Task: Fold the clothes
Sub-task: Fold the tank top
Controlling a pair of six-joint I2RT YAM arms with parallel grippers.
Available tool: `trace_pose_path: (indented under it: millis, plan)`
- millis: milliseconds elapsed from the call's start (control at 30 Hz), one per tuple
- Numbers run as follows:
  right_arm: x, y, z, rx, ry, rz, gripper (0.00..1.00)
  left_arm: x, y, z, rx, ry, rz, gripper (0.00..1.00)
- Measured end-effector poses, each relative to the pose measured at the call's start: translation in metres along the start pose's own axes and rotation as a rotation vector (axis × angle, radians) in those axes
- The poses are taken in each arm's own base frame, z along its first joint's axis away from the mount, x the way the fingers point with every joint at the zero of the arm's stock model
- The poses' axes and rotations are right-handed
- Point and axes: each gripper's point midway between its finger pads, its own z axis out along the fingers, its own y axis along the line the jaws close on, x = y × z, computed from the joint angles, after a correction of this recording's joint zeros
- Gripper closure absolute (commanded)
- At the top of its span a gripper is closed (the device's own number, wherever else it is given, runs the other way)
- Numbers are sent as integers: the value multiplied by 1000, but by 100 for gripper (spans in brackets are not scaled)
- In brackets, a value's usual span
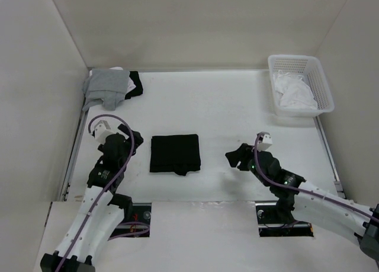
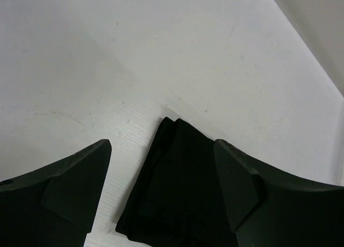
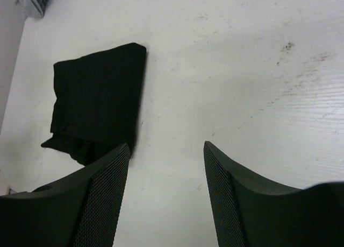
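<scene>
The clothes [image 1: 174, 153], a plain black garment, lie folded into a neat square on the white table between the two arms; a bit of fabric sticks out at the near edge. My left gripper [image 1: 121, 143] hovers just left of it, open. In the left wrist view its fingers [image 2: 80, 177] stand wide apart, with a corner of the clothes [image 2: 177, 193] on the table beyond them. My right gripper [image 1: 235, 159] is open to the right of the garment, apart from it. In the right wrist view only bare table lies between its jaws [image 3: 166, 146], and the clothes [image 3: 99, 91] are off to the upper left.
A light grey garment [image 1: 106, 87] is heaped in the back left corner, with a dark piece [image 1: 136, 85] beside it. A white plastic basket [image 1: 323, 85] at the back right holds a white cloth [image 1: 293, 94]. Walls close in the table on three sides.
</scene>
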Motion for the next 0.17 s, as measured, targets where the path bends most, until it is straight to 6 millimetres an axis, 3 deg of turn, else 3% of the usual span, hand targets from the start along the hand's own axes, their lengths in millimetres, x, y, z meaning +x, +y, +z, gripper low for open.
trace_pose_path:
  millis: [167]
  plan:
    - [0,-3,1,12,-7,1,38,9,14,6,-35,26,-3,23]
